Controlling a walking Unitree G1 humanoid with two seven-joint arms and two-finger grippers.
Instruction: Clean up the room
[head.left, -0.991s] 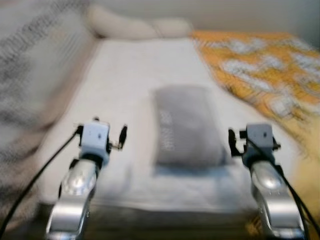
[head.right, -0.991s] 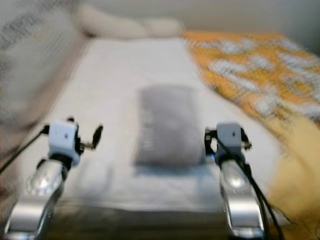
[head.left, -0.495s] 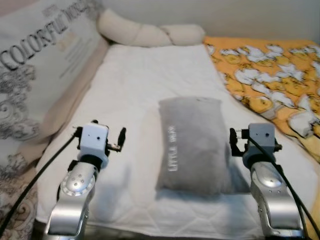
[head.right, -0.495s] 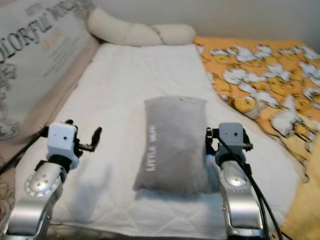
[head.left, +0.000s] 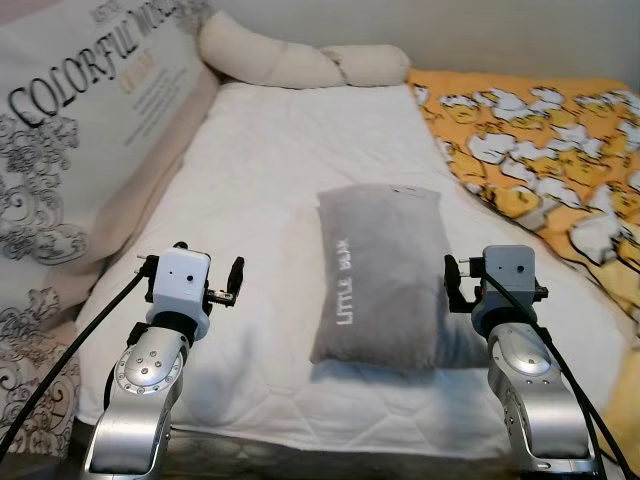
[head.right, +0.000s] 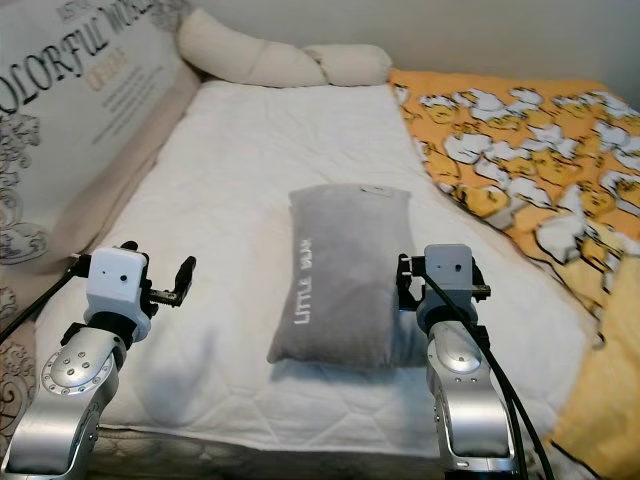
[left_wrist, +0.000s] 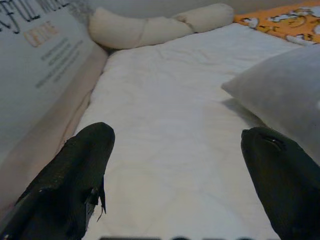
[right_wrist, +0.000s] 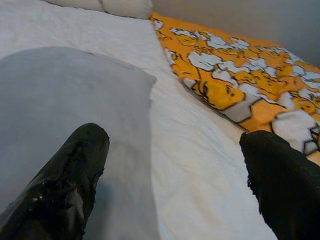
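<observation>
The grey pillow (head.left: 382, 275), lettered "LITTLE BEAR" as far as I can read it, lies mid-mattress (head.left: 270, 170) between my grippers. My left gripper (left_wrist: 177, 165) hovers with fingers apart over bare sheet; my right gripper (right_wrist: 175, 165), fingers apart, sits at the pillow's edge beside the orange duck blanket (head.left: 540, 140). The head views show a large cushion (head.left: 80, 120) printed "COLORFUL".
</observation>
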